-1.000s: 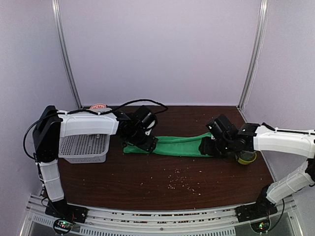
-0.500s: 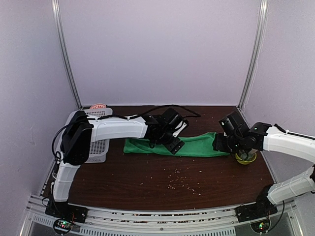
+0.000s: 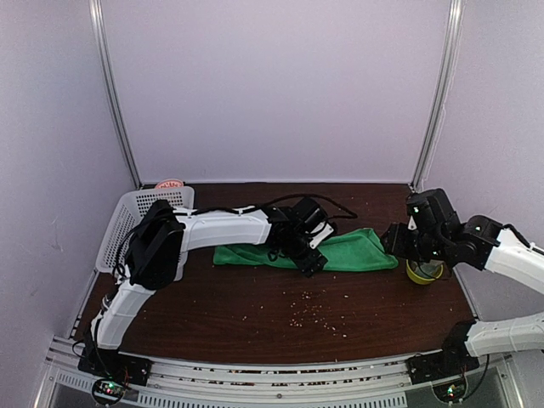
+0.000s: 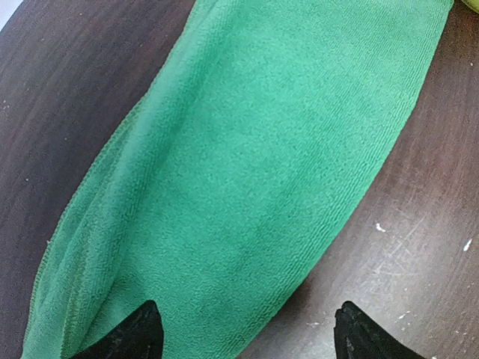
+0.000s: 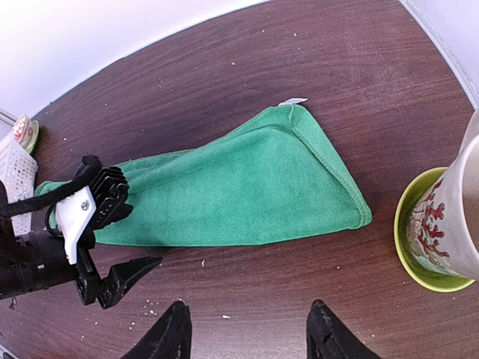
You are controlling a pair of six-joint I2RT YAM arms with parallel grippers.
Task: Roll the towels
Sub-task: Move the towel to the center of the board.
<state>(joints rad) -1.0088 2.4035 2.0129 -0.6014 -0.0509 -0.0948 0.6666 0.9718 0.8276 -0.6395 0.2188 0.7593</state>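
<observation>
Seen from above, the left gripper point(image 3: 308, 259) covers the middle of the green towel point(image 3: 361, 252), and its arm hides much of the basket point(image 3: 119, 223). The right gripper point(image 3: 401, 242) hides part of the bowl point(image 3: 422, 274). In the right wrist view, the printed cup point(image 5: 456, 224) standing in the bowl is cut off by the right edge. Pale specks point(image 3: 314, 313) on the table point(image 3: 212, 297) are too small to identify.

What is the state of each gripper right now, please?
Left gripper: open over the green towel, holding nothing.
Right gripper: open, holding nothing.
</observation>
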